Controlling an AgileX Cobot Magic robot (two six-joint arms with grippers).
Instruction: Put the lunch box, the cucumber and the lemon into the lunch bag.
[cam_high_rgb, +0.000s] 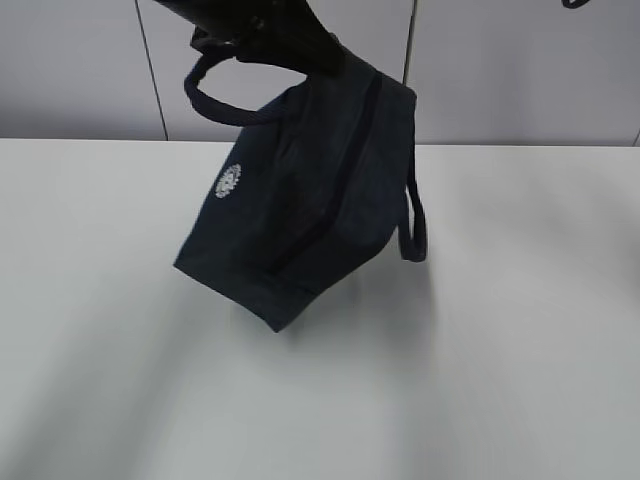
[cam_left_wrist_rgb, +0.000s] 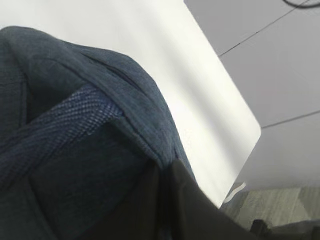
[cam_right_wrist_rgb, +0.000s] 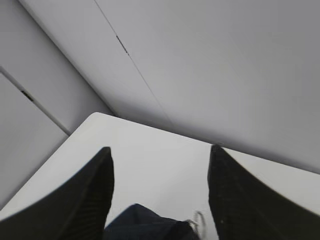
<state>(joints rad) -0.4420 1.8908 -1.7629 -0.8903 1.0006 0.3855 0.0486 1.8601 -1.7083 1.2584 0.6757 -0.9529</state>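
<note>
Lunch bag (cam_high_rgb: 310, 200) hung tilted above the white table (cam_high_rgb: 100, 300), top end raised toward the upper right of the exterior view, bottom corner low and close to the tabletop, whether touching could not be told. White round logo (cam_high_rgb: 229, 181) faced left on the dark navy side. Closed zipper line ran along the length of the bag. 1 loop handle (cam_high_rgb: 215, 100) arched up beside the left gripper (cam_high_rgb: 262, 35); the other handle (cam_high_rgb: 415, 225) drooped on the right side of the bag.

Left gripper seen at the top of the exterior view, pinched shut on the upper fabric of the lunch bag. In the left wrist view, navy cloth and a woven strap (cam_left_wrist_rgb: 65, 125) filled most of the picture, pressed right against a dark finger (cam_left_wrist_rgb: 190, 210) at the bottom edge.

Right gripper (cam_right_wrist_rgb: 160, 195) stood wide apart, 2 dark fingers (cam_right_wrist_rgb: 80, 200) with nothing between them, poised above the table with the bag's top (cam_right_wrist_rgb: 145, 222) and a silver ring pull (cam_right_wrist_rgb: 199, 220) just below. Grey wall panels (cam_right_wrist_rgb: 200, 60) behind.

Lunch box, cucumber and lemon not visible in any view.
</note>
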